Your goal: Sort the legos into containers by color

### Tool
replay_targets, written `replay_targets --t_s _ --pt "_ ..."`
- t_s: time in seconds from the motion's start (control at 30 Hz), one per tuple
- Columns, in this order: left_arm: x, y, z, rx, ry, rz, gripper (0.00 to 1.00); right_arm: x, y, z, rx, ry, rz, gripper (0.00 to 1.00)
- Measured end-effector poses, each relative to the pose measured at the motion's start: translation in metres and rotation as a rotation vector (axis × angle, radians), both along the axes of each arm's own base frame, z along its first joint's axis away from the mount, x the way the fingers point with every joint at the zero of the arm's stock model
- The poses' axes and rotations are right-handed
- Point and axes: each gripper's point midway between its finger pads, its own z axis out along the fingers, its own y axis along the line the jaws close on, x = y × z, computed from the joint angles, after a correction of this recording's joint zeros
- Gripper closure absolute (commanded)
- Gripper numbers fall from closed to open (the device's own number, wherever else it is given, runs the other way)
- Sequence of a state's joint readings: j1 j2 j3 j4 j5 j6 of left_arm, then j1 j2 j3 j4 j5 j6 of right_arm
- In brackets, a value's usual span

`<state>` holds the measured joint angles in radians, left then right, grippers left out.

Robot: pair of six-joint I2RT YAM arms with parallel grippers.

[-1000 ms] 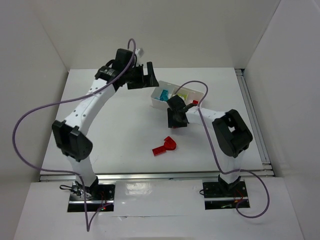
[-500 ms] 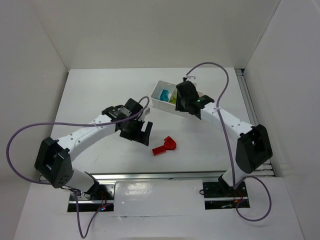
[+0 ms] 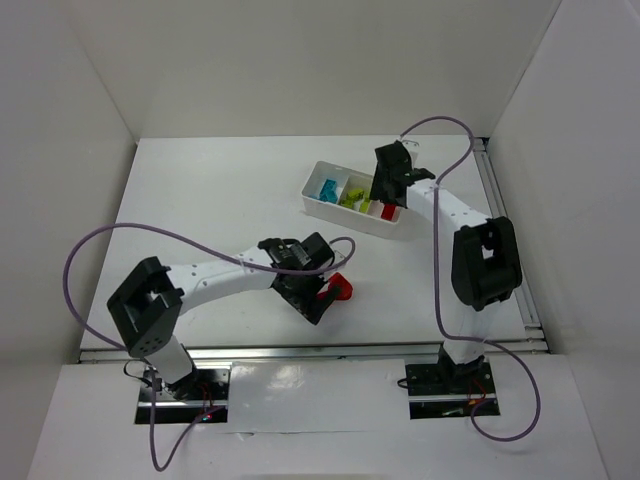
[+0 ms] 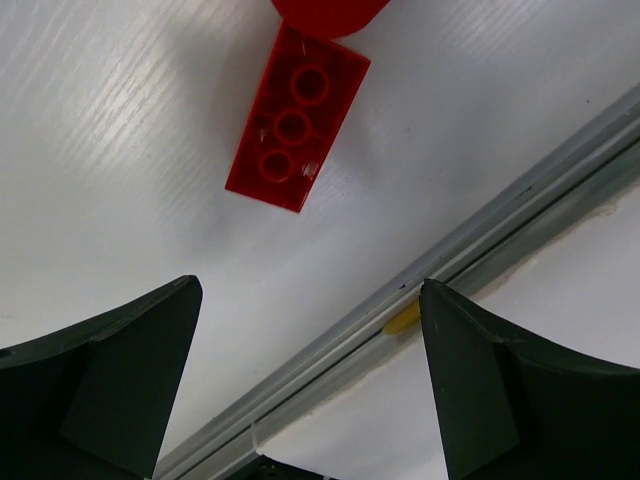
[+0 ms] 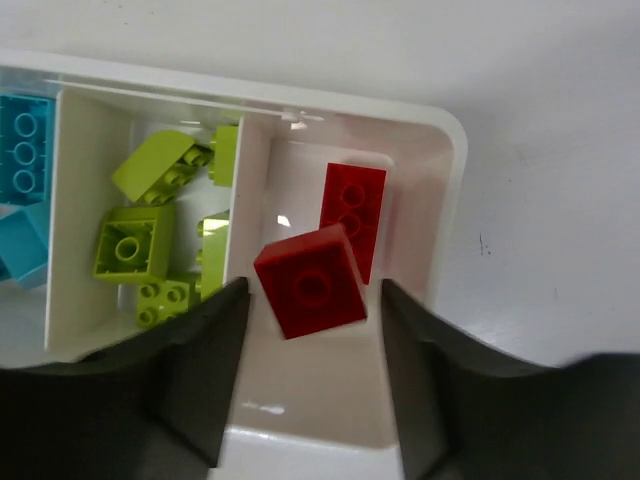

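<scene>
Your right gripper (image 3: pixel 387 190) hangs released over the right compartment of the tray (image 5: pixel 455 180). A tilted red brick (image 5: pixel 310 280) sits between its fingers with a gap on either side, and a second red brick (image 5: pixel 352 215) lies just beyond. Lime green bricks (image 5: pixel 130 245) fill the middle section and cyan bricks (image 5: pixel 25 135) the left. Near the front edge of the table (image 4: pixel 120 150), your left gripper (image 4: pixel 308 290) is spread wide, just short of a flat red brick (image 4: pixel 297 120).
</scene>
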<state>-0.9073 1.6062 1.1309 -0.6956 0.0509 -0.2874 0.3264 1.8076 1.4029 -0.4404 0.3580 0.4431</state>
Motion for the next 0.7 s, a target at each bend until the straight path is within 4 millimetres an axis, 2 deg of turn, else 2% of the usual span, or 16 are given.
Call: replay_targets --t_s 0.1,0.23,0.37,0.57,0.63,0.7 --pt "0.004 -0.007 -0.010 0.033 -0.013 -0.031 0.01 0.006 -0.004 -0.007 -0.001 0.015 -0.009 0.20" --pt "0.013 -0.014 -0.014 0.042 -0.041 -0.055 0.05 0.007 -0.004 0.000 0.010 0.001 -0.005 0.21" --pt "0.021 -0.020 -0.014 0.042 -0.067 -0.063 0.05 0.001 0.000 0.020 0.043 -0.034 0.029 0.21" --pt "0.022 -0.014 -0.005 0.024 -0.083 -0.060 0.03 -0.055 0.017 0.043 0.147 -0.033 0.187 0.17" --pt "0.022 -0.010 0.002 0.003 -0.087 -0.048 0.03 -0.076 0.032 0.040 0.174 -0.006 0.264 0.14" --pt "0.022 -0.008 0.008 -0.015 -0.086 -0.041 0.01 -0.100 0.054 0.028 0.196 0.051 0.354 0.12"
